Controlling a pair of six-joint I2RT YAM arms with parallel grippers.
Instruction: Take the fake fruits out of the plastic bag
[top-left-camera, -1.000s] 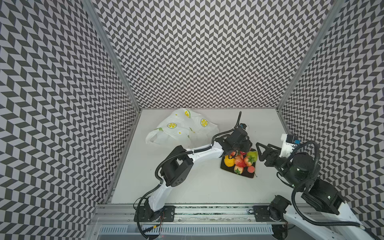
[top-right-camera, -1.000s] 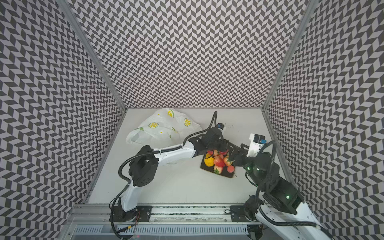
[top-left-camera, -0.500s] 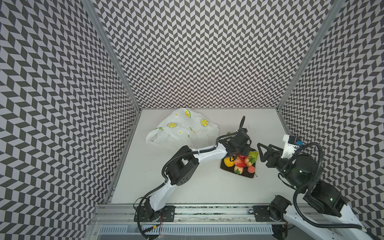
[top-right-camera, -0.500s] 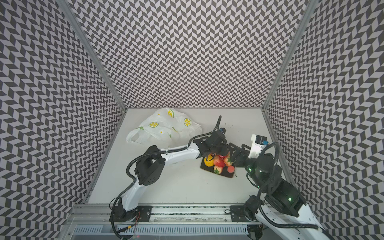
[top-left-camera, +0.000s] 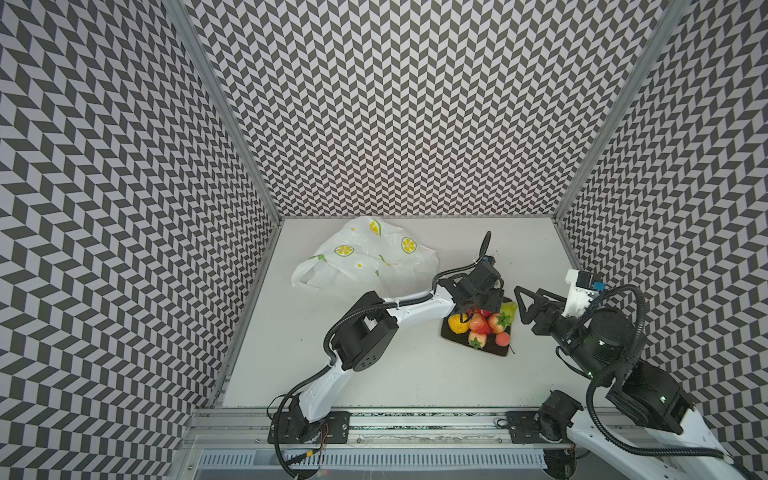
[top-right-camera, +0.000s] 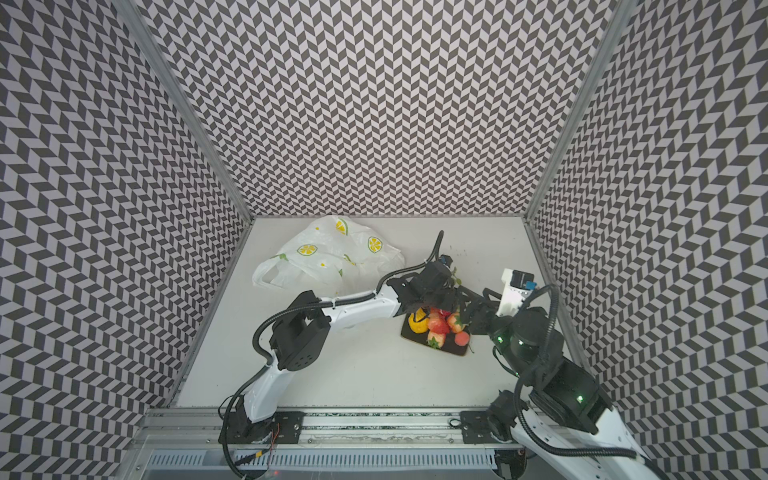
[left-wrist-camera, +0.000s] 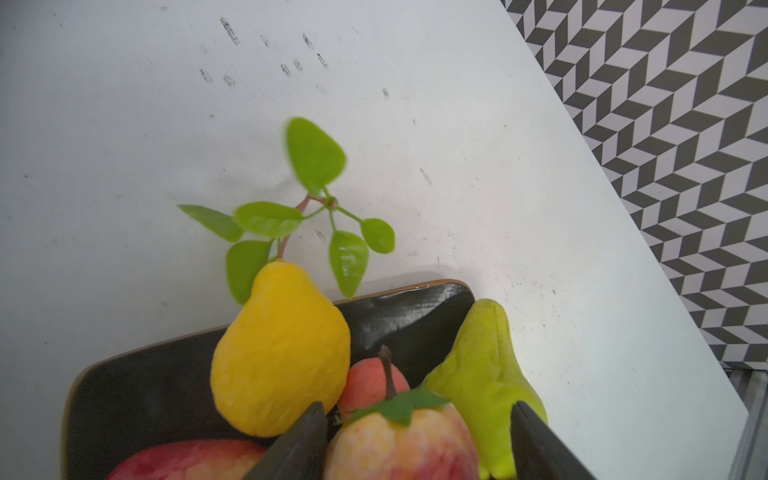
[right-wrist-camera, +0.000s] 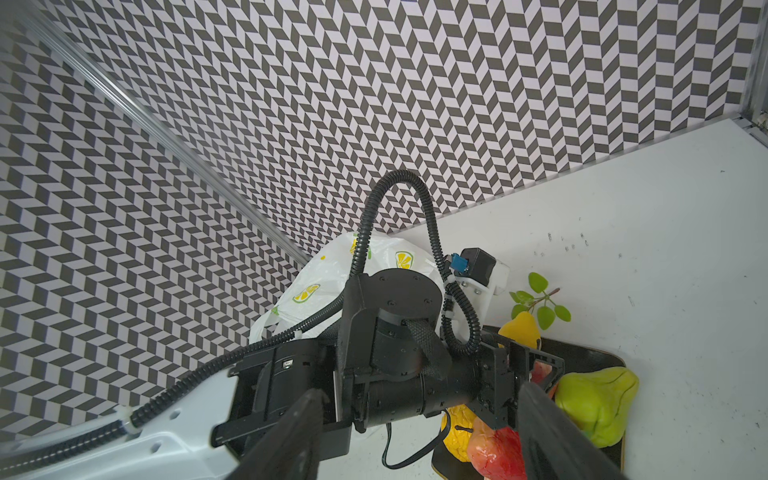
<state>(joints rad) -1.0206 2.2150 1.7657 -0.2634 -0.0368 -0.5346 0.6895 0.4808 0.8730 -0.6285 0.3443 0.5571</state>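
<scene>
In both top views the plastic bag (top-left-camera: 365, 257) lies crumpled on the white table (top-left-camera: 395, 374) just left of centre, with its handle loops toward the left. Well apart from it, right of centre, the fake fruits (top-left-camera: 478, 325) sit heaped on a dark square plate (top-left-camera: 500, 353). Whether anything is inside the bag cannot be told. The left gripper (top-left-camera: 482, 305) hangs over the plate's upper edge, its arm stretching in from the lower left. In the left wrist view its jaws stand apart with a pink-red fruit (left-wrist-camera: 399, 449) between them, which has a brown stem and a green leaf, and the right-hand finger is clear of it. Around that fruit lie a yellow pear (left-wrist-camera: 282, 357), whose leafy sprig (left-wrist-camera: 316, 208) reaches past the rim onto the table, a green pear-shaped fruit (left-wrist-camera: 482, 374) against the plate's corner, and a red fruit (left-wrist-camera: 187, 461) at the lower left of the frame. The right gripper (top-left-camera: 520, 304) hovers just right of the plate, jaws spread wide and empty, pointing at the left gripper, whose wrist fills the middle of the right wrist view.
</scene>
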